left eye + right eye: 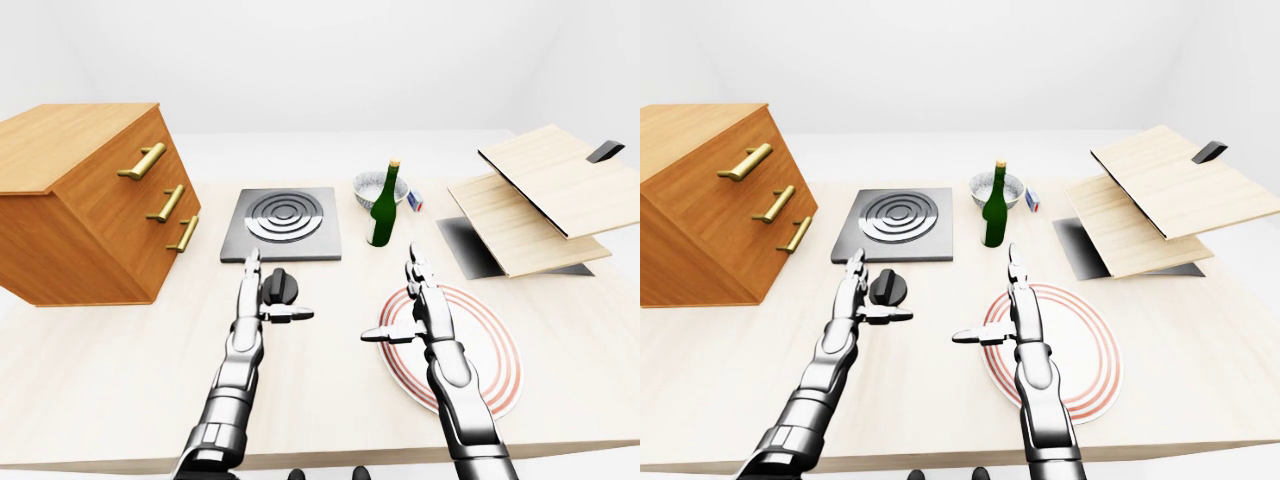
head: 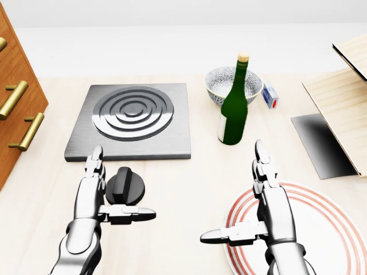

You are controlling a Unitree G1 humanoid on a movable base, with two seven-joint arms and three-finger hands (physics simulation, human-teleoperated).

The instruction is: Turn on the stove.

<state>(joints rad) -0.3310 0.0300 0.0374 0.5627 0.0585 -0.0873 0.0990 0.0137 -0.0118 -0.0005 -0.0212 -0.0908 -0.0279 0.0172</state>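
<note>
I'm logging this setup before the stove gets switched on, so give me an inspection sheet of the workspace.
Surface: pale wooden table.
Job's things: grey stove plate; black knob on the table just below it in the head view.
Clutter: green bottle, patterned bowl, small box, red-ringed plate, wooden boards.
Hands: left hand open, beside the knob, thumb below it; right hand open above the plate.
Cables: nothing seen.
Surroundings: wooden drawer chest with brass handles at left; plain white backdrop.

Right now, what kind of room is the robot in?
Probably a pretend kitchen counter. There is a stove plate with its knob, plus a bowl, a bottle and a plate.
</note>
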